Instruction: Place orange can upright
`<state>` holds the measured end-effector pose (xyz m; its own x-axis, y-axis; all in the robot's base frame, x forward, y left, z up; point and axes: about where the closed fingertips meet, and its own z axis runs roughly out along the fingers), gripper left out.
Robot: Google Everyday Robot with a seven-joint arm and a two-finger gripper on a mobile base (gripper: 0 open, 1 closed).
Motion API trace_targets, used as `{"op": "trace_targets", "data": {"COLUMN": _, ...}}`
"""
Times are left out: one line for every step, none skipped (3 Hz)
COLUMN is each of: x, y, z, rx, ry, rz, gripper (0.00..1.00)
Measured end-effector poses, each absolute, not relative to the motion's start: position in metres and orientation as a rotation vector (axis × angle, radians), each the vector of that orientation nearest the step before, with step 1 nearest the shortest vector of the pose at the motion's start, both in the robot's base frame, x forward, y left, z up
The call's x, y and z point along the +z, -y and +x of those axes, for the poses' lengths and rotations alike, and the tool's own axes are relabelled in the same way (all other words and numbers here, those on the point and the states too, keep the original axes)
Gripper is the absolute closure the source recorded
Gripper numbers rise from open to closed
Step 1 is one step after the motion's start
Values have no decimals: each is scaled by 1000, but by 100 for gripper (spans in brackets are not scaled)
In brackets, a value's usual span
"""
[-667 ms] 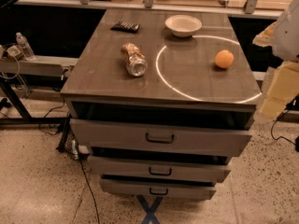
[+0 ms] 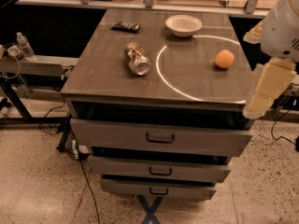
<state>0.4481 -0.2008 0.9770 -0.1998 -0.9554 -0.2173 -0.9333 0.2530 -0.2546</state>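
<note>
The orange can (image 2: 137, 58) is seen lying on its side on the top of the cabinet (image 2: 107, 78), left of the middle of the top, with one silver end turned toward the cabinet's front edge. It is not touched by anything. A white ring (image 2: 161, 73) is marked on the right half of the cabinet top, and the can is found just outside its left arc. An orange fruit (image 2: 224, 59) is placed inside the ring, near the cabinet's right edge. A white bowl (image 2: 183, 25) is set at the back of the top, and a flat black object (image 2: 125, 26) at the back left. The gripper (image 2: 266, 90) is held off the cabinet's right front corner, well apart from the can. It is open.
</note>
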Motion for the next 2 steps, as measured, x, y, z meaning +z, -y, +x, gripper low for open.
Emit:
{"op": "trace_targets", "data": {"x": 975, "y": 149, "z": 479, "rx": -54, "ry": -2127, "rz": -1768, "gripper": 0}}
{"op": "trace_targets", "data": {"x": 972, "y": 91, "z": 524, "rx": -32, "ry": -2063, "rz": -1757, "gripper": 0}}
